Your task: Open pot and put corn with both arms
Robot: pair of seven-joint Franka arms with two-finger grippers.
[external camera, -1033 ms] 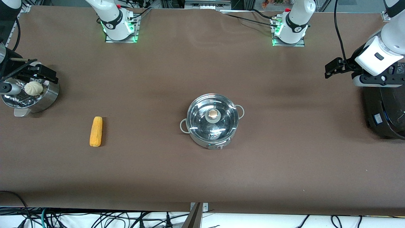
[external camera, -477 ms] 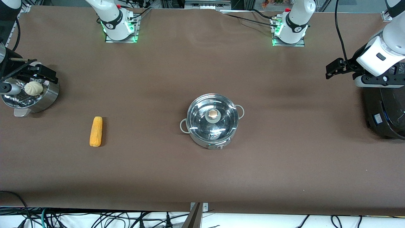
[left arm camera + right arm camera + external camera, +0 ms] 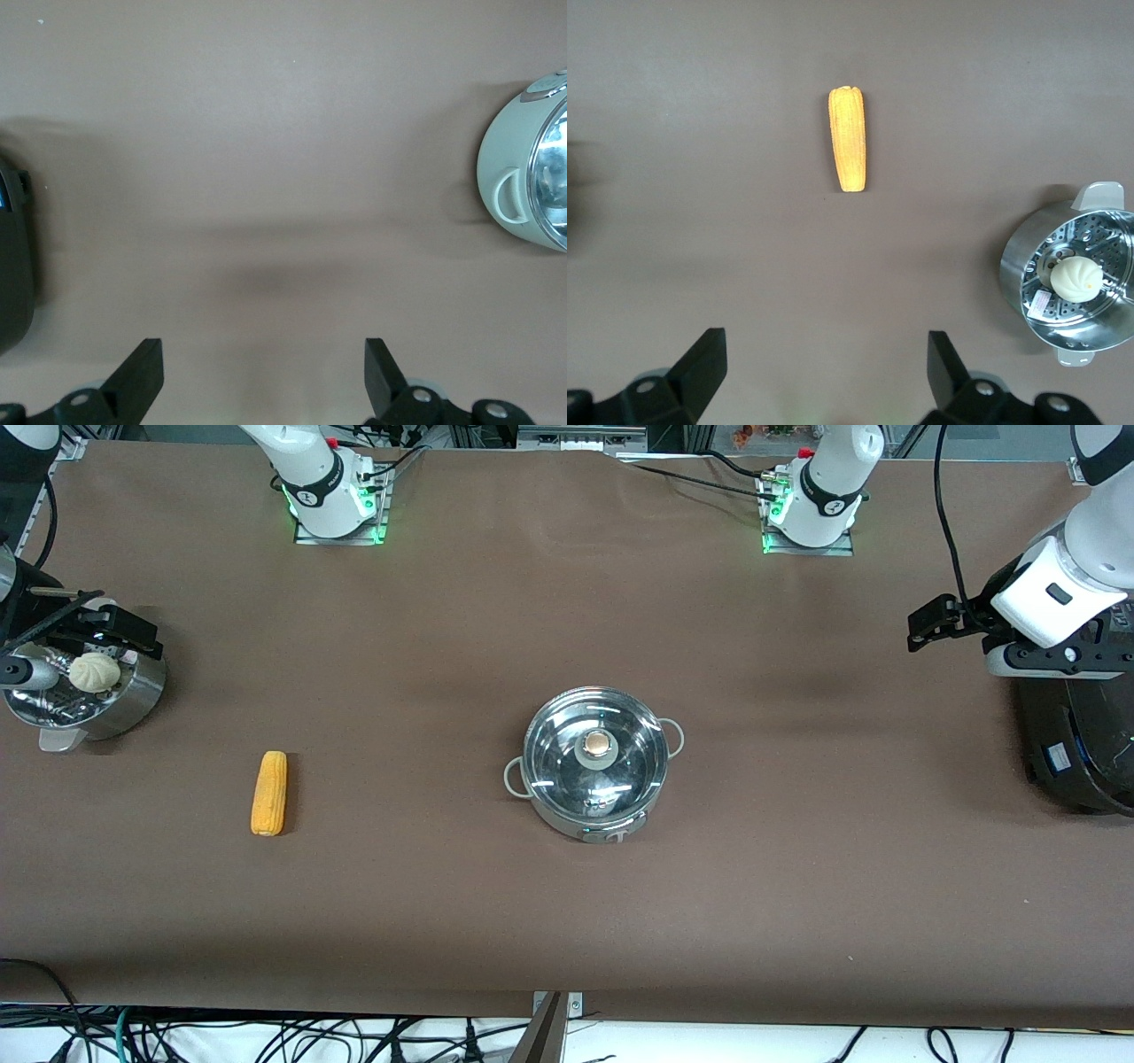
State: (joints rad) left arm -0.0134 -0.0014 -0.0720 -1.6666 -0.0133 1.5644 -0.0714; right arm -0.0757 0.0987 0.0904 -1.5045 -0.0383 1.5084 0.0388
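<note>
The steel pot (image 3: 595,766) stands mid-table with its glass lid (image 3: 620,766) and tan knob (image 3: 598,740) on. Its edge shows in the left wrist view (image 3: 509,159). The corn (image 3: 268,793) lies on the table toward the right arm's end, and also shows in the right wrist view (image 3: 849,150). My left gripper (image 3: 930,620) is open and empty, up in the air beside the black cooker; its jaws (image 3: 263,354) stand wide over bare table. My right gripper (image 3: 120,631) is open and empty, up over the steamer pot; its jaws (image 3: 826,345) are wide apart.
A perforated steamer pot (image 3: 133,700) with a white bun (image 3: 94,671) stands at the right arm's end, also in the right wrist view (image 3: 1028,266). A large black cooker (image 3: 1076,735) stands at the left arm's end. Brown cloth covers the table.
The left arm's wrist has shifted slightly above the cooker. The right arm, the pot and the corn have not moved.
</note>
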